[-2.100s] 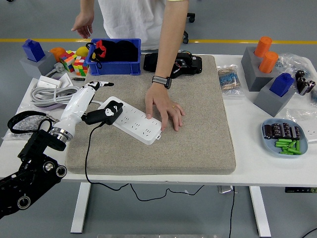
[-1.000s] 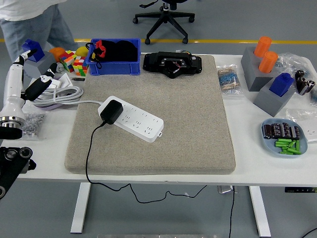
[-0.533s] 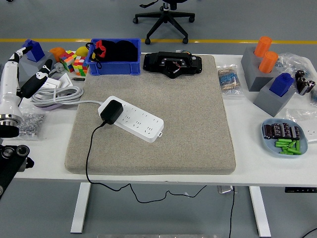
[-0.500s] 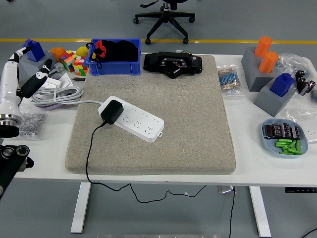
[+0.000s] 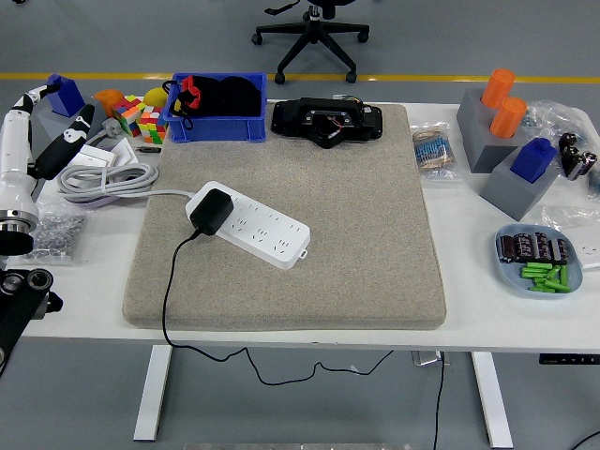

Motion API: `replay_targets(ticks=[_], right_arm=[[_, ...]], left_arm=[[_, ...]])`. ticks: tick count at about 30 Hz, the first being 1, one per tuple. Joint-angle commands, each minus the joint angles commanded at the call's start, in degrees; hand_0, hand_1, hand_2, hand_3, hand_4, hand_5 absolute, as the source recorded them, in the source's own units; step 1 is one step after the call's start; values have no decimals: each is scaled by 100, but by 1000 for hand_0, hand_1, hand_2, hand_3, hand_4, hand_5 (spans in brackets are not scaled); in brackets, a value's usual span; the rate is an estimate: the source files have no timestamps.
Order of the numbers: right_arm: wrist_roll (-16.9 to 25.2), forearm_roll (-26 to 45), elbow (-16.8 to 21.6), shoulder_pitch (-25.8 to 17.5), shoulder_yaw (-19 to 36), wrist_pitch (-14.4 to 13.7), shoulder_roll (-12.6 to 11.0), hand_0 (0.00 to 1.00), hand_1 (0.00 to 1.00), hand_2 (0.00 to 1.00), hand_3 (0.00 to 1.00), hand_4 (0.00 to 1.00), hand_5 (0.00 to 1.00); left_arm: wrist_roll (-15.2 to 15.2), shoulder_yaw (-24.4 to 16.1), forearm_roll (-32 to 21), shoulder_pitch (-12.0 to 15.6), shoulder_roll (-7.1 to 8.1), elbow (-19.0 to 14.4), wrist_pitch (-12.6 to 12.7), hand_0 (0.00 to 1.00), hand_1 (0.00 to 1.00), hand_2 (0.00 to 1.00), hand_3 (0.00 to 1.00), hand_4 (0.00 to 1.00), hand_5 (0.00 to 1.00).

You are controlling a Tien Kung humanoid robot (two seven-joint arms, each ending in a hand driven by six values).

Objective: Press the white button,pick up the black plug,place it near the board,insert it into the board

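A white power strip (image 5: 255,228) lies slantwise on the grey felt mat (image 5: 356,234). The black plug (image 5: 212,211) sits inserted at its left end, its black cord running down off the table's front edge. My left hand (image 5: 42,127) is raised at the far left edge, well apart from the strip, its white fingers (image 5: 30,97) spread and its dark thumb out, holding nothing. The strip's white button is too small to make out. My right arm does not show.
A coiled white cable (image 5: 105,176) lies beside my left hand. Behind it stand colourful cubes (image 5: 139,117) and a blue bin (image 5: 217,106). A black device (image 5: 327,120) sits at the mat's back edge. Grey blocks with orange and blue caps (image 5: 511,131) and a dish of small parts (image 5: 539,259) occupy the right.
The person who held the strip has left. My left hand has let go of the plug and drawn back to the far left; over the last second it drifted slightly up.
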Motion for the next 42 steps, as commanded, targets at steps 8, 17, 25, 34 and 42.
replay_targets(ticks=[8,17,25,34,42], right_arm=[[-3,-19,2,-37,36,4,14,616,570,565,579,642,382],[-1,-24,-6,-37,54,2,4,616,570,565,579,642,382],[-8,-92,-10,-97,160,2,-3,616,570,565,579,642,383],[-29,-141,-10,-157,231,11,44,615,571,566,581,643,385],[-38,-157,-2,-151,273,14,68,614,571,567,580,644,386]], left_arm=[[5,-53,1,48,-20,-11,-2,996,960,890,801,818,715],[9,-168,29,71,-47,-43,1,996,959,888,798,815,718],[37,-285,53,154,-105,-66,-16,996,958,886,796,815,717],[31,-299,46,215,-127,-86,-21,996,951,881,781,813,720],[24,-278,30,218,-122,-114,-37,995,950,881,781,810,722]])
